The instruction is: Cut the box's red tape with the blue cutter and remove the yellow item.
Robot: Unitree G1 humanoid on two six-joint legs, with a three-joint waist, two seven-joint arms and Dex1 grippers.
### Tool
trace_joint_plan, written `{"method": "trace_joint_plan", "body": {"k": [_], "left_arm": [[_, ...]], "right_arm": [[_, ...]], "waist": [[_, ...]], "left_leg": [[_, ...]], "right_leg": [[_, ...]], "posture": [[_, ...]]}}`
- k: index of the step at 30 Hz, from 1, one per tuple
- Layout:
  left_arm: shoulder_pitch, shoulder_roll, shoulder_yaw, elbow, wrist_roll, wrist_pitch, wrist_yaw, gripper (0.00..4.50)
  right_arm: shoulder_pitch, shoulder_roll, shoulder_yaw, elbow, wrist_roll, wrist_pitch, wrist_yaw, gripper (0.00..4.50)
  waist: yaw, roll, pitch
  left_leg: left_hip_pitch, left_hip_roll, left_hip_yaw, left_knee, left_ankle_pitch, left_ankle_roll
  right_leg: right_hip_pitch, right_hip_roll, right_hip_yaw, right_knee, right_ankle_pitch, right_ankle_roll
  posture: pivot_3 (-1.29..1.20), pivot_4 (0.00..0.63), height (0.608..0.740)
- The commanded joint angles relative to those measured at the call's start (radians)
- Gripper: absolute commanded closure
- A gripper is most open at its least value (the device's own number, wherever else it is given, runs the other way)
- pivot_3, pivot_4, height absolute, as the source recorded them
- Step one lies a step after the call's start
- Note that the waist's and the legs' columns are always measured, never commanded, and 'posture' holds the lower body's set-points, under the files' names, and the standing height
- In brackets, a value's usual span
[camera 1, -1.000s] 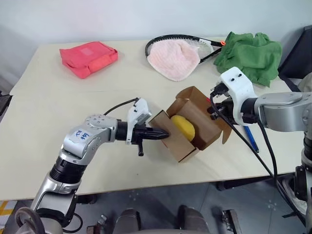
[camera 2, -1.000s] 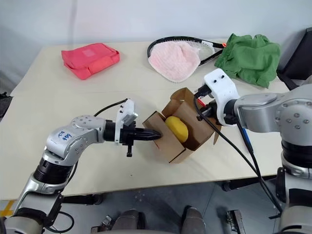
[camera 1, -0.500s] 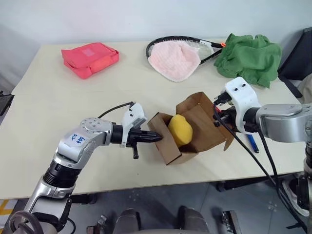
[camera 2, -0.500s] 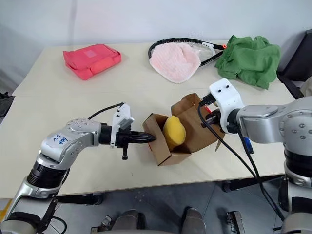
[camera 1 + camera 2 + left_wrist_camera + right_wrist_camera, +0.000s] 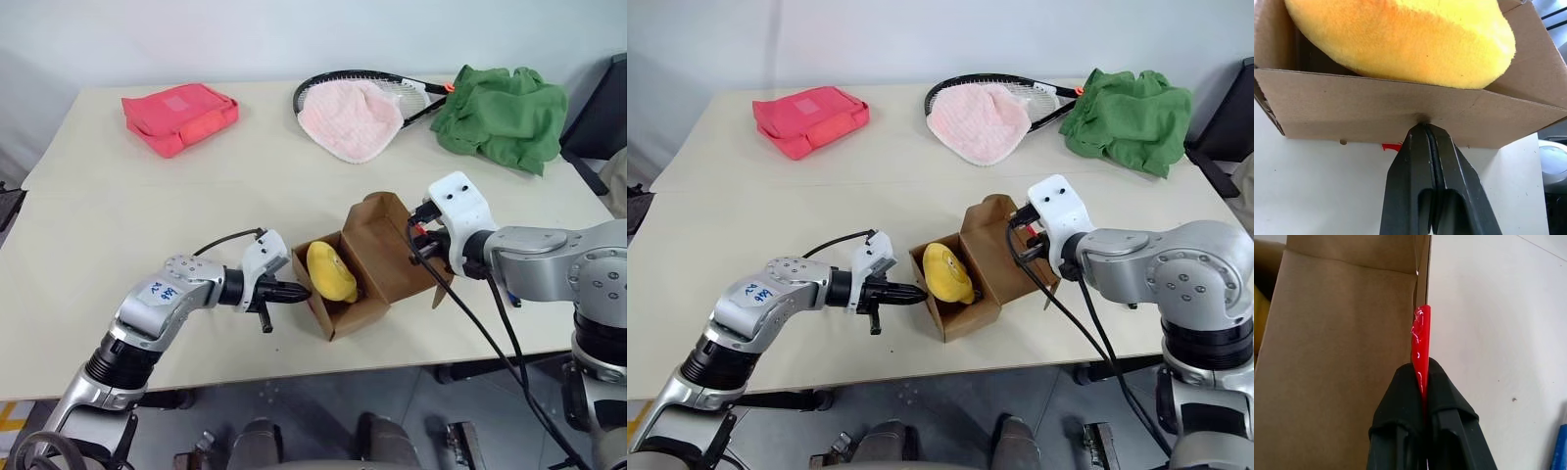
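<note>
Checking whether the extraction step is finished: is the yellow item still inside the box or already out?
Still inside. The yellow item sits in the open box, bulging above its rim, with flaps spread.

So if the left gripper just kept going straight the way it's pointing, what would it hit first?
The left gripper would meet the box first: its shut jaws already sit at the box's near cardboard wall. Beyond that wall lies the yellow item.

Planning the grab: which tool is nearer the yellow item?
Left. The left tool presses against the box wall just beside the yellow item; the right tool grips the red tape at the lid's edge.
</note>
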Motion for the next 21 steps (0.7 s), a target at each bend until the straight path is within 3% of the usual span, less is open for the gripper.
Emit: {"method": "trace_joint_plan", "body": {"k": [1,8,10,13,17,21], "left_arm": [[-0.006,-0.022,0.02,-0.013,0.011,-0.021,0.026,4.5],[-0.001,-0.06,0.062,0.019,-0.01,-0.058,0.028,4.5],[0.005,-0.072,0.081,0.03,-0.024,-0.065,0.016,4.5],[0.019,-0.057,0.091,0.065,0.003,-0.12,-0.01,3.88],[0.04,-0.005,0.105,0.102,0.013,-0.18,-0.066,2.69],[0.059,0.056,0.152,0.125,-0.003,-0.232,-0.12,1.45]], "right_arm": [[0.01,0.017,-0.009,-0.045,-0.011,0.005,0.042,4.49],[0.063,0.079,-0.088,-0.057,-0.027,0.001,0.077,4.49],[0.067,0.083,-0.114,-0.062,-0.043,0.003,0.099,4.0],[0.079,0.061,-0.147,-0.081,-0.075,-0.041,0.151,3.16],[0.098,0.026,-0.252,-0.093,-0.049,-0.122,0.277,1.73],[0.236,-0.137,-0.331,-0.154,-0.066,-0.257,0.554,0.31]], "waist": [[0.0,0.0,0.0],[-0.001,0.0,0.0],[-0.002,0.0,0.0],[-0.002,0.0,0.0],[-0.002,0.0,0.0],[0.003,0.0,0.001]], "left_leg": [[0.0,0.0,0.0,0.0,0.0,0.0],[0.0,0.0,0.0,0.0,0.0,0.0],[0.0,0.0,0.0,0.0,0.0,0.0],[0.0,0.0,0.0,0.0,0.0,0.0],[0.0,0.0,0.0,-0.001,0.0,0.0],[0.0,0.0,0.0,-0.003,0.0,0.0]], "right_leg": [[0.0,0.0,0.0,0.0,0.0,0.0],[0.0,0.0,0.0,0.0,0.0,0.0],[0.0,0.0,0.0,0.0,0.0,0.0],[0.0,0.0,0.0,0.0,0.0,0.0],[0.0,0.0,0.0,-0.001,0.0,0.0],[0.0,0.0,0.0,-0.002,0.0,0.0]], "posture": [[0.0,0.15,0.74],[0.0,0.15,0.74],[0.0,0.15,0.74],[0.0,0.15,0.74],[0.0,0.15,0.74],[0.0,0.15,0.74]]}}
